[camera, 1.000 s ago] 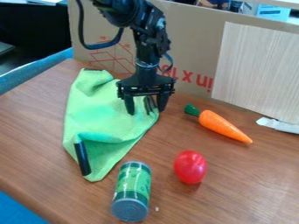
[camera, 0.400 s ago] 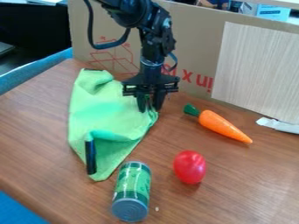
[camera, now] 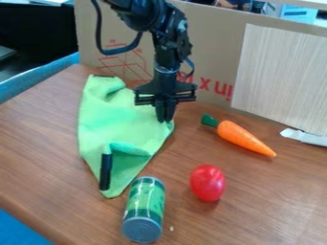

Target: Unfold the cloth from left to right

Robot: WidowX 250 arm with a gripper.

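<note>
The gripper (camera: 165,119) hangs down over the right edge of the green cloth (camera: 118,124), its fingers closed together on the cloth's right corner. Left of centre on the wooden table, the cloth lies rumpled, its top left part bunched in a raised fold. Near its bottom end a flap is folded over, with a dark strip (camera: 105,171) standing out along the flap's left side.
A green can (camera: 144,209) lies just right of the cloth's lower tip. Right of it is a red tomato-like toy (camera: 207,183), and an orange carrot (camera: 243,137) lies right of the gripper. A cardboard panel (camera: 211,38) stands behind, with a white scrap (camera: 305,137) at the right.
The gripper has moved slightly right and its fingers have come together, from wide apart to shut on the cloth's edge. The cloth's left side and dark strip have shifted right.
</note>
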